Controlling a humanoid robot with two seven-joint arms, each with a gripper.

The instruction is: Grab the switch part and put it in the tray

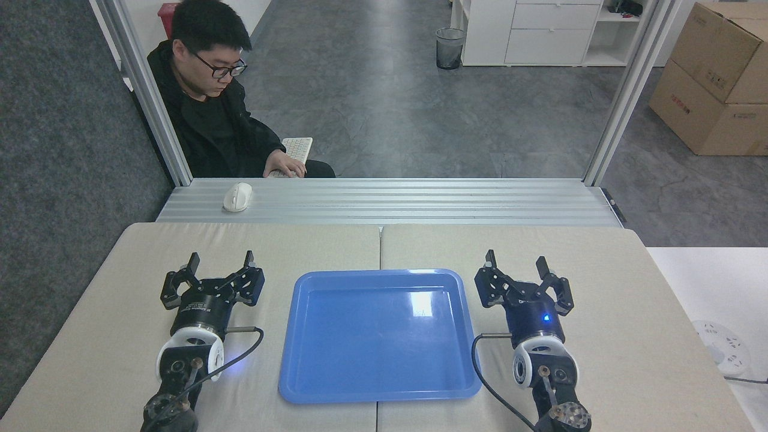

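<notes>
Left pincer hung over the beige surface just left of the tray, jaws spread wide, nothing between them. Looked like a ready pose, prongs pointing to the far side.

Blue tray lay centred between both arms at the near half of the surface, across the seam of the two pads. Inside was bare, only a ceiling-light glare on the gloss. Central spot probably chosen so either arm could reach it.

Right pincer mirrored the left one just right of the tray, jaws also wide and empty, blue LED lit on the wrist.

Switch part: not visible anywhere in the head view. Not on the surface, not in the tray, not in either pincer. Judgement: task not yet begun, the part had yet to be put within reach.

Far side: white mouse on the aluminium ledge, a person seated beyond it at far left with a hand on a keyboard. Cardboard boxes far right, off the surface.
</notes>
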